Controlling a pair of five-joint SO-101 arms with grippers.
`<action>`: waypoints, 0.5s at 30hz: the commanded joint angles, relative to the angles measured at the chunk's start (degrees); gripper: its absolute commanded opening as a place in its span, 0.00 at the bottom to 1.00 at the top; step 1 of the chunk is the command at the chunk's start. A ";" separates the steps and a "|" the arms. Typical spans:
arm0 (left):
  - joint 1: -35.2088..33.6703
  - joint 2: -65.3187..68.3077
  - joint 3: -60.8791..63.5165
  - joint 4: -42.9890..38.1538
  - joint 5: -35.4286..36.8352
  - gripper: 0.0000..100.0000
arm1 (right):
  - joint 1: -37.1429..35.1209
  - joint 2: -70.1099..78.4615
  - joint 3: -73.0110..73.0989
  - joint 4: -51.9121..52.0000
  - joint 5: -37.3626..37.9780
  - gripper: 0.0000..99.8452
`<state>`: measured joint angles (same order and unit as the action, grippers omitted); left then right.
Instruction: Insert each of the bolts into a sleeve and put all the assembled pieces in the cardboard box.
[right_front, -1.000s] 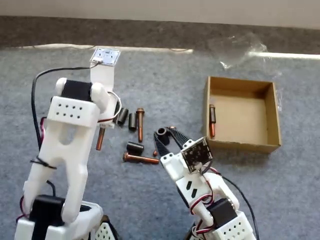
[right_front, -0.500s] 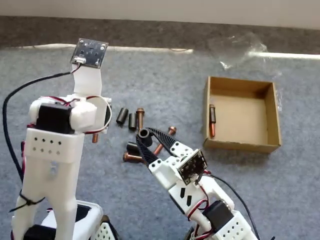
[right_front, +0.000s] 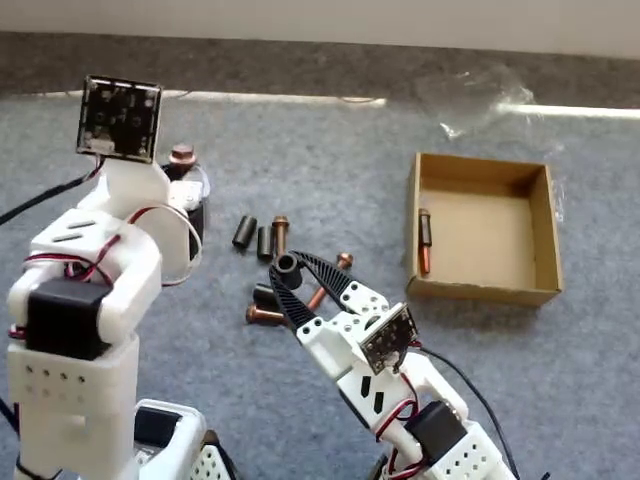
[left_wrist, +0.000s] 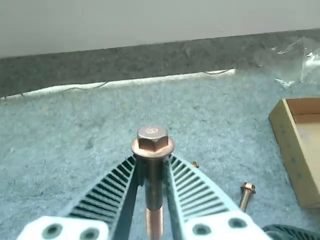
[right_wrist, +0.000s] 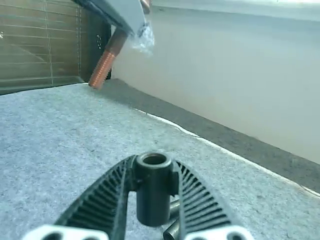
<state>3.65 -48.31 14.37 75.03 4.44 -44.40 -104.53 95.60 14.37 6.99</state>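
The left gripper (left_wrist: 152, 164) clamps a copper bolt (left_wrist: 152, 145) along its fingers, hex head outermost, on an arm reared high above the carpet. The right gripper (right_wrist: 152, 175) grasps a black sleeve (right_wrist: 152, 192) lengthwise, bore outward, above the loose sleeves (right_front: 252, 236) beside the cardboard box (right_front: 545, 230)

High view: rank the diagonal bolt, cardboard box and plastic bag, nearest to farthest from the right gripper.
1. diagonal bolt, beside the right gripper, on its box side.
2. cardboard box, farther out that way.
3. plastic bag, beyond the box, at the far edge.
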 joint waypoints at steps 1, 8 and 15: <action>7.60 -4.35 7.60 -10.64 -0.09 0.00 | -0.48 -0.66 6.90 -0.04 0.26 0.01; 14.29 -12.00 21.58 -30.15 0.00 0.00 | -0.40 -0.66 6.64 1.45 0.26 0.01; 14.64 -22.11 31.60 -41.49 0.62 0.00 | -0.40 -0.66 6.55 1.45 -5.19 0.01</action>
<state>17.19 -64.13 42.95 39.96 4.44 -44.40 -104.53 95.60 15.96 5.05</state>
